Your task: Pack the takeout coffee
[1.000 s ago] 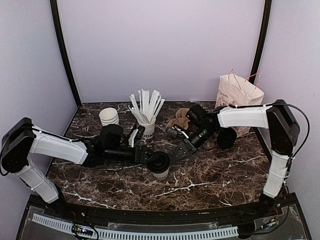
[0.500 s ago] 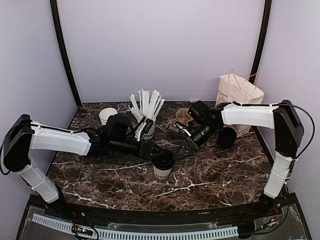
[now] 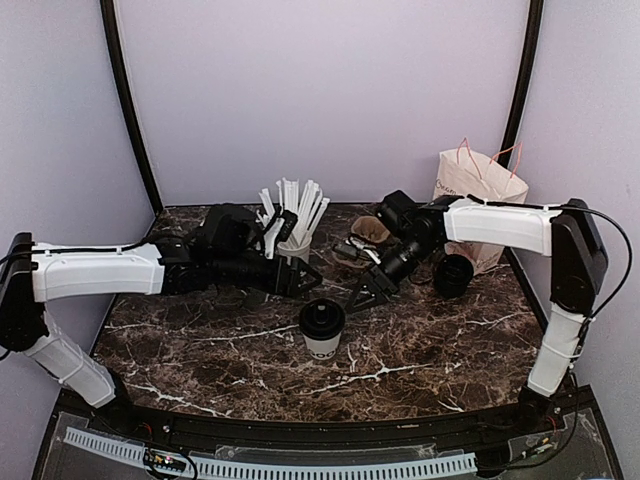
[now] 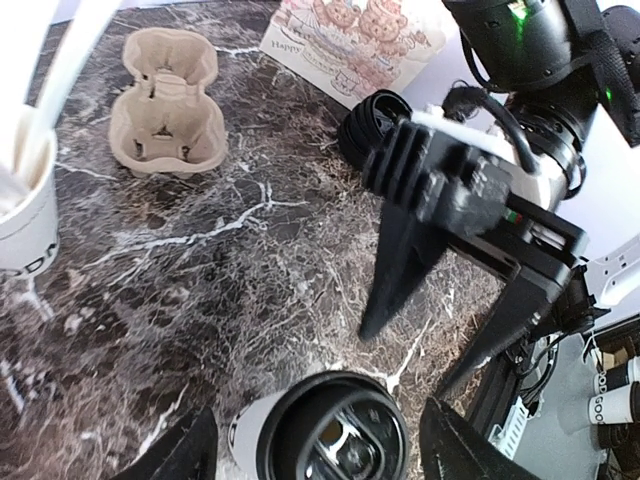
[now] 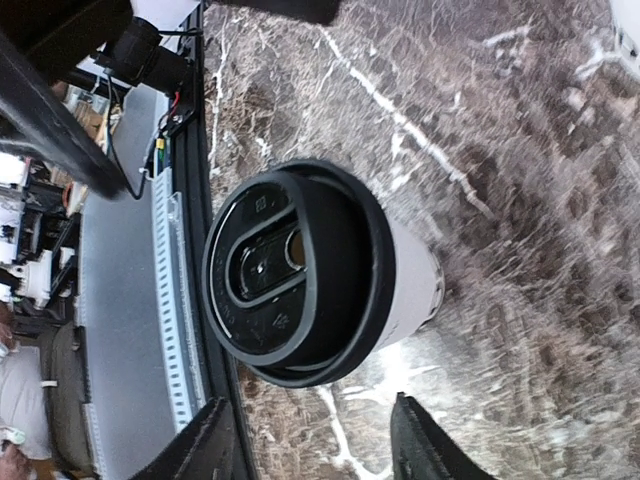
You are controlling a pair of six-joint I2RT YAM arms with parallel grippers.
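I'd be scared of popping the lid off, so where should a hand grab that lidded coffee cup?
Probably around the white paper wall of the takeout coffee, below the black lid, coming in level from the side. It stands upright and alone, and the lid's wider rim would stop a slip.

On the dark marble table (image 3: 430,345), a white cup of straws (image 3: 293,228) stands far, left of centre. A brown 2-cup carrier (image 4: 165,105) lies to its right. A printed paper bag (image 3: 480,185) stands far right, with black lids (image 3: 453,275) near it.
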